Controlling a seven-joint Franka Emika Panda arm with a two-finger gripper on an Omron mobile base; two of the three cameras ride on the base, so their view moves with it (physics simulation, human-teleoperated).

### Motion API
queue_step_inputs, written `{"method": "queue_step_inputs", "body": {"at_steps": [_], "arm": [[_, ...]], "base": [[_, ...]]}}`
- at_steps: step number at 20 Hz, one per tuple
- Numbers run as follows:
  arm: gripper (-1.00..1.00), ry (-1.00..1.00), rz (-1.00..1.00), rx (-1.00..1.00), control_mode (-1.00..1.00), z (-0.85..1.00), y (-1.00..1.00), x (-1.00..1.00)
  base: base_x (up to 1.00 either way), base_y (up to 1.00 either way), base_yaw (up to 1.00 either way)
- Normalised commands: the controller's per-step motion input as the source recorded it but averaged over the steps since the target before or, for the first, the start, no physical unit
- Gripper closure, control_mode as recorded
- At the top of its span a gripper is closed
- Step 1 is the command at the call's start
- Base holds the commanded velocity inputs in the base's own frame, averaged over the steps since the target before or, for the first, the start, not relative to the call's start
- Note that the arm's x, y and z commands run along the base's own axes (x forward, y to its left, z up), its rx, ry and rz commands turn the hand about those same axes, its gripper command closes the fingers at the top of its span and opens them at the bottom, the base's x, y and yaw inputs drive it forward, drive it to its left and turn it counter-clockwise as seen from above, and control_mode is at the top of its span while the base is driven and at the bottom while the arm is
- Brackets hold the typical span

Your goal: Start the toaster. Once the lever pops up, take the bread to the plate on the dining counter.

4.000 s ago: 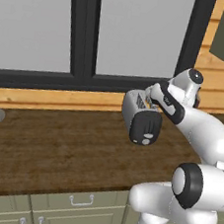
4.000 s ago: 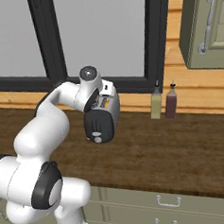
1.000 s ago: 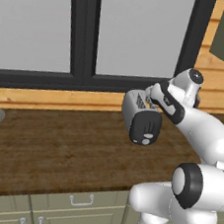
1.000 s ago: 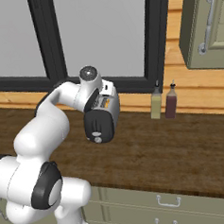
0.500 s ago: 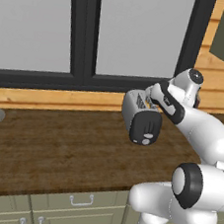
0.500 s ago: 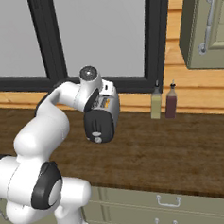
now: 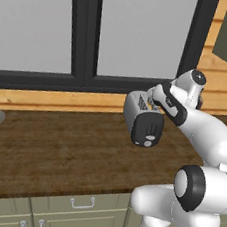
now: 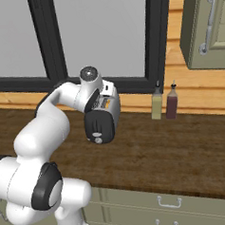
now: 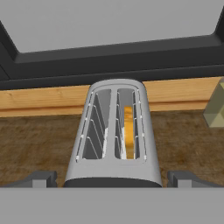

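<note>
Silver-grey metal, the toaster (image 9: 114, 135) stands mid-frame in the hand view on the brown wood desk (image 9: 39, 144) under the window; it looks rigid and heavy enough to stay put under a lever push. Bread (image 9: 128, 131) sits deep in its right slot, an orange-tan edge showing; likely light, stiff and crumbly, best pinched by its top edge across the thin faces. Hand (image 9: 113, 178): jaws spread fully apart, straddling the toaster's near end, holding nothing.
</note>
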Motion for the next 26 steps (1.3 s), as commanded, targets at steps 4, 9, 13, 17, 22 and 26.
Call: {"method": "queue_step_inputs", "body": {"at_steps": [4, 9, 13, 17, 22, 26], "arm": [[-1.0, 0.0, 0.0, 0.0, -1.0, 0.0, 0.0, 0.0], [-1.0, 0.0, 0.0, 0.0, -1.0, 0.0, 0.0, 0.0], [-1.0, 0.0, 0.0, 0.0, -1.0, 0.0, 0.0, 0.0], [-1.0, 0.0, 0.0, 0.0, -1.0, 0.0, 0.0, 0.0], [-1.0, 0.0, 0.0, 0.0, -1.0, 0.0, 0.0, 0.0], [-1.0, 0.0, 0.0, 0.0, -1.0, 0.0, 0.0, 0.0]], "base": [[0.0, 0.0, 0.0], [0.0, 0.0, 0.0], [0.0, 0.0, 0.0], [0.0, 0.0, 0.0], [0.0, 0.0, 0.0], [0.0, 0.0, 0.0]]}}
